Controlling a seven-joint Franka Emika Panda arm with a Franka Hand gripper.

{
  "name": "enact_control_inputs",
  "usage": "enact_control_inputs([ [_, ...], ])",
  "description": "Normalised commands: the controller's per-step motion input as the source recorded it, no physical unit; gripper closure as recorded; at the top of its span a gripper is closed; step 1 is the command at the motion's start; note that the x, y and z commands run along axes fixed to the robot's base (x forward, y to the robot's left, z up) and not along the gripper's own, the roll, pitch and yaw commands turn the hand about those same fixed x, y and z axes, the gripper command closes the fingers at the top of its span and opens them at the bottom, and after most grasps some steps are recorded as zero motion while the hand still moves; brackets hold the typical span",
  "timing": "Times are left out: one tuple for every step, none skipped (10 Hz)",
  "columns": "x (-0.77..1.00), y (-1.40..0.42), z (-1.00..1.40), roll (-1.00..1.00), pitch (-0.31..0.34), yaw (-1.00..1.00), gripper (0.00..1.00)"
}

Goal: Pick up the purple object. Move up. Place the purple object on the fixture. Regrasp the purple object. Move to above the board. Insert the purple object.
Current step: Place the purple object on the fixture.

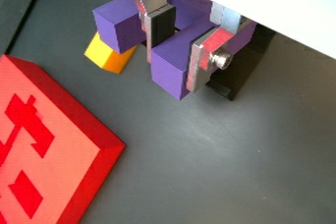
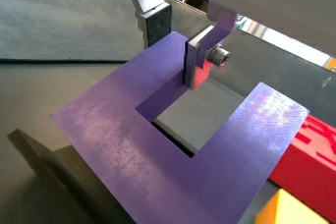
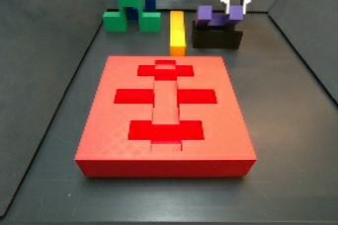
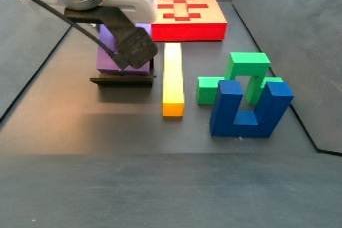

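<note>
Purple object (image 3: 208,16): being lowered onto fixture (image 3: 218,37) at board's (image 3: 165,111) 1 o'clock for regrasping, gripper (image 1: 175,43) jaws closed across one prong.

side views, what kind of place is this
Probably a robot test cell for peg-insertion work: a walled black floor, a red board with cut-outs, loose blocks, and the gripper lowering the purple object onto the fixture.

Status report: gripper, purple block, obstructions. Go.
Gripper at the fixture, fingers straddling one prong of the purple object. Purple object is being lowered onto the fixture, prongs up. Yellow bar lies beside the fixture, apart from it.
</note>
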Motion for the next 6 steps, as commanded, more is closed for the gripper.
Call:
enact_control_inputs([
  [0.33, 0.02, -0.17, 0.00, 0.000, -0.06, 1.00],
  [0.35, 0.01, -0.27, 0.00, -0.040, -0.07, 1.00],
  [0.28, 0.00, -0.22, 0.00, -0.003, -0.04, 1.00],
  [0.11, 0.00, -0.18, 0.00, 0.000, 0.00, 1.00],
  [0.01, 0.00, -0.08, 0.06, 0.000, 0.00, 1.00],
  [0.00, 0.00, -0.14, 0.13, 0.006, 0.00, 1.00],
])
